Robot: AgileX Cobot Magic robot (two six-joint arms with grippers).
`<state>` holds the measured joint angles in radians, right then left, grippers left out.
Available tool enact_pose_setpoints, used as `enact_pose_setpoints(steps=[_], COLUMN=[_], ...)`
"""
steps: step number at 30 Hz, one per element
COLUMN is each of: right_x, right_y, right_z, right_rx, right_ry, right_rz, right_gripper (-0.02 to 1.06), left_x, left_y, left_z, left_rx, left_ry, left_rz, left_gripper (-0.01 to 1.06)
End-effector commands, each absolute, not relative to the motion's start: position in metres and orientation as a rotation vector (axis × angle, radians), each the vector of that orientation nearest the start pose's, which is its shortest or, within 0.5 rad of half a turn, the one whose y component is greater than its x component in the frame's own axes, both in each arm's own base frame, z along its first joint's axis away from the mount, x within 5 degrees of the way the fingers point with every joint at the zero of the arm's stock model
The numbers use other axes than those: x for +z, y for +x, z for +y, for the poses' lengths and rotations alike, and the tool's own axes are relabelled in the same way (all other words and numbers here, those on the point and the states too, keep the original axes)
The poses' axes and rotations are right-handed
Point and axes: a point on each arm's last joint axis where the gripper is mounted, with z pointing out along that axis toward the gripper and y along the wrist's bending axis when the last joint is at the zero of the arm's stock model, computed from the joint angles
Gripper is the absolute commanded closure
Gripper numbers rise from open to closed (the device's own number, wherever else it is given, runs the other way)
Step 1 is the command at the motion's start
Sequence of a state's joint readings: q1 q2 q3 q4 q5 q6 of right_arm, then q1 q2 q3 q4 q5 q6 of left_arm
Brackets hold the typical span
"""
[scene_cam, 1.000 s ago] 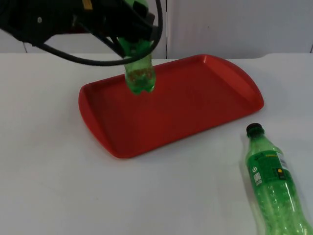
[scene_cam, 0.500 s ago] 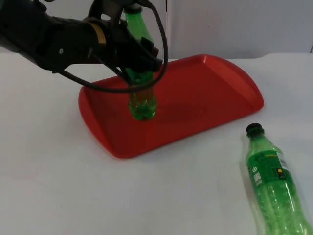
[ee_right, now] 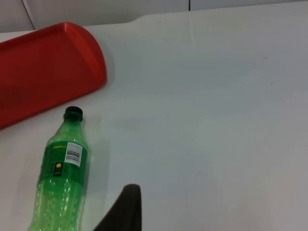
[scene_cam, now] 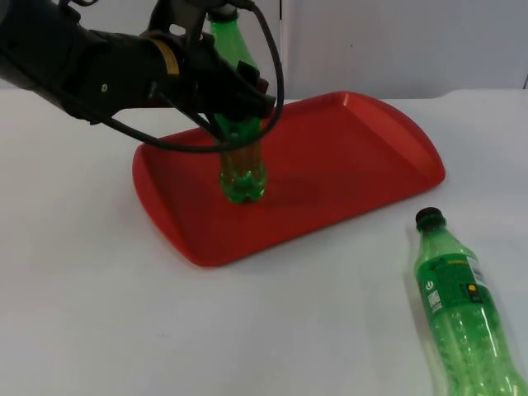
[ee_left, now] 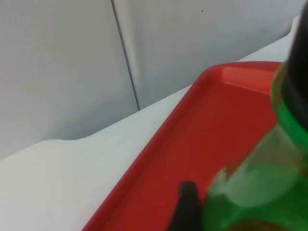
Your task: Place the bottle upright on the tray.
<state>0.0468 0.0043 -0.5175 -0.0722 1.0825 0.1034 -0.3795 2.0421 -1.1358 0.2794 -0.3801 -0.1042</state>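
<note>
The green bottle (scene_cam: pixel 240 157) stands upright, its base on or just above the red tray (scene_cam: pixel 346 157), toward the tray's left part. The left gripper (scene_cam: pixel 235 103) is opening around the upper body of this bottle, below the neck, and the left arm reaches over the tray's back corner. In the left wrist view the bottle (ee_left: pixel 255 187) is very near the camera, with the tray (ee_left: pixel 202 144) under it.

I think this bottle is light, because it looks nearly empty, with only a little liquid at the bottom. The plastic is thin and smooth, so it can bend under a hard squeeze and slip under a weak one. The base is narrow, so it may tip when the fingers let go. A hold on the upper body seems good for it.

A second green bottle (scene_cam: pixel 462 318) lies on its side on the white table (scene_cam: pixel 99 313), just in front of the tray's right end. The right gripper (ee_right: pixel 126 211) waits above the table near this lying bottle (ee_right: pixel 60 178); whether it is open I cannot tell.
</note>
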Motion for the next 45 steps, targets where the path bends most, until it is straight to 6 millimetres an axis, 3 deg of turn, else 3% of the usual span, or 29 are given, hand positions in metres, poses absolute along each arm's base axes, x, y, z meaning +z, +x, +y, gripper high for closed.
enact_pose_setpoints(steps=[1, 2, 4, 20, 27, 37, 45], right_x=[0.28, 0.28, 0.28, 0.28, 0.28, 0.28, 0.28], right_y=[-0.007, -0.007, -0.007, -0.007, -0.007, -0.007, -0.007], right_z=[-0.006, -0.006, -0.006, -0.006, -0.006, -0.006, -0.006], right_rx=[0.004, 0.004, 0.004, 0.004, 0.004, 0.004, 0.004], right_ry=[0.063, 0.063, 0.063, 0.063, 0.063, 0.063, 0.063], right_rz=[2.044, 2.044, 2.044, 2.044, 2.044, 2.044, 2.044], right_gripper=[0.0, 0.0, 0.0, 0.0, 0.0, 0.0, 0.0], left_x=[0.15, 0.15, 0.15, 0.149, 0.145, 0.161, 0.152], left_y=[0.397, 0.397, 0.397, 0.397, 0.396, 0.389, 0.38], left_z=[-0.171, -0.171, -0.171, -0.171, -0.166, -0.16, -0.154], left_rx=[-0.257, -0.257, -0.257, -0.254, -0.252, -0.221, -0.171], left_ry=[0.59, 0.59, 0.59, 0.585, 0.496, 0.48, 0.482], left_rz=[1.933, 1.933, 1.933, 1.95, 2.046, 2.128, 2.294], left_gripper=[0.33, 0.17, 0.01, 0.0, 0.0, 0.0, 0.0])
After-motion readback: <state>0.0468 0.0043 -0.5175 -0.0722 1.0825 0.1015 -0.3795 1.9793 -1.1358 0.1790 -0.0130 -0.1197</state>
